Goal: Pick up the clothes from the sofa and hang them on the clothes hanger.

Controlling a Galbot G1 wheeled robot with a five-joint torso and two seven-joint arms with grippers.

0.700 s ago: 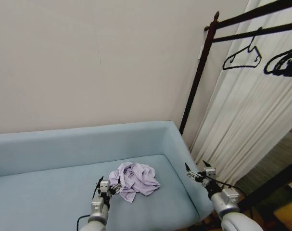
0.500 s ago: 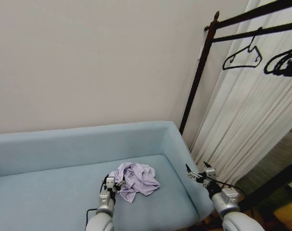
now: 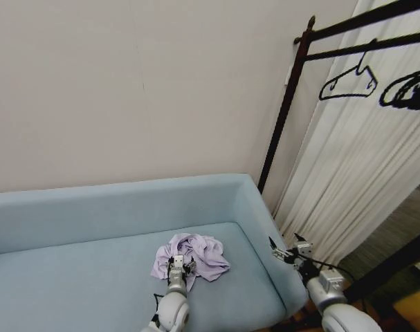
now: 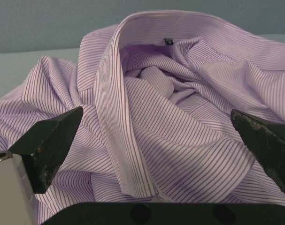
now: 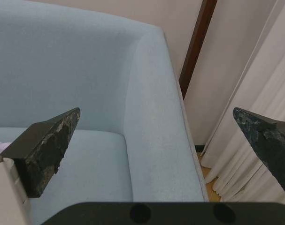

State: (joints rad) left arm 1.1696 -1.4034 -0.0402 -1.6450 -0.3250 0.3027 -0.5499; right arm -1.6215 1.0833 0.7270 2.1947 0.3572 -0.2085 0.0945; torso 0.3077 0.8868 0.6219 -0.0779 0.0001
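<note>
Shirt [image 3: 201, 254] lay crumpled on sofa [image 3: 71, 277]. Left gripper [image 4: 156, 114] sat right at it, jaws wide. Right gripper [image 3: 283, 247] hung wide open near armrest [image 3: 263, 225].

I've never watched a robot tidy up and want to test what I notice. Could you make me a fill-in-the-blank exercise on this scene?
1. The crumpled striped shirt lies on the seat of the light blue ____.
2. The left tool is at the shirt with its fingers ____.
3. The right tool is open and holds ____.
4. On the dark rack hangs an empty black ____.

Missing words: sofa; open; nothing; hanger.
</note>
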